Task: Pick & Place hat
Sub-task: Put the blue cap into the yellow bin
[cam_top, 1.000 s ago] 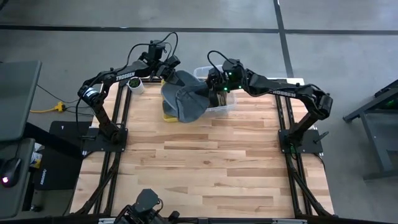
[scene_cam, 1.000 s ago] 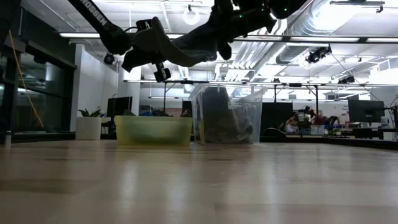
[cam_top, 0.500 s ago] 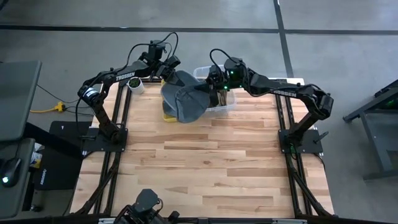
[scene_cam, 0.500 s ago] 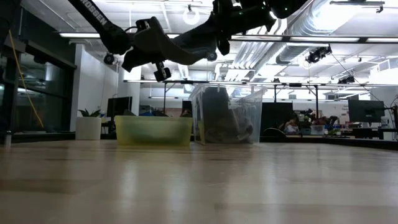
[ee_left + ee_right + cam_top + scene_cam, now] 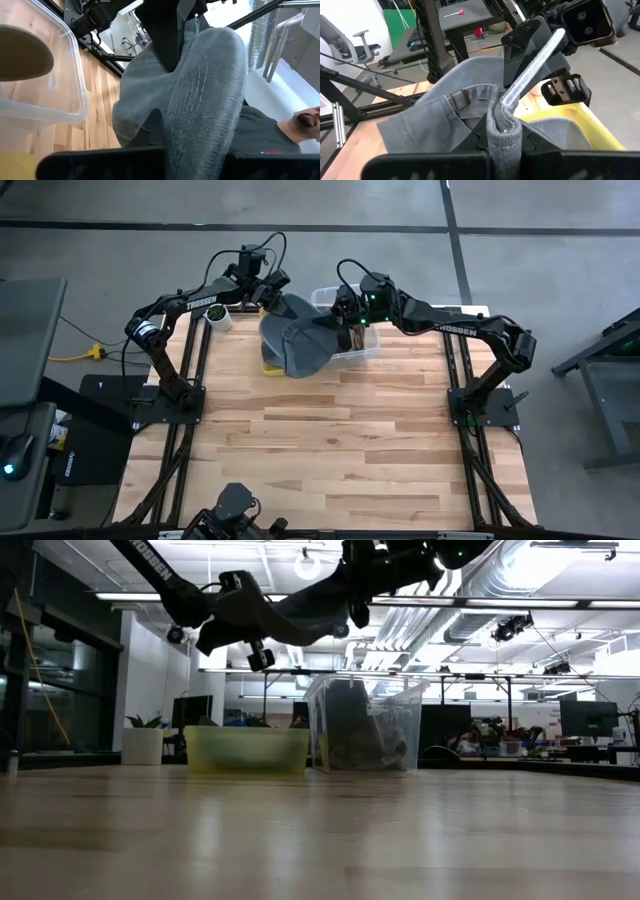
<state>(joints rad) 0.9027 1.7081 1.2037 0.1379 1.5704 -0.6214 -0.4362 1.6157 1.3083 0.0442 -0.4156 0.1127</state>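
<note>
Both pincers pinch the grey cap [image 5: 295,340] above the yellow bin [image 5: 247,750]: left pincer [image 5: 268,295], right pincer [image 5: 343,328].

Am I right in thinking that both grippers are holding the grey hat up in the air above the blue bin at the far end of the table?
Not quite: the bin under the hat is yellow, not blue, as the low view shows. The rest holds: the left gripper and right gripper both hold it aloft at the table's far end.
</note>
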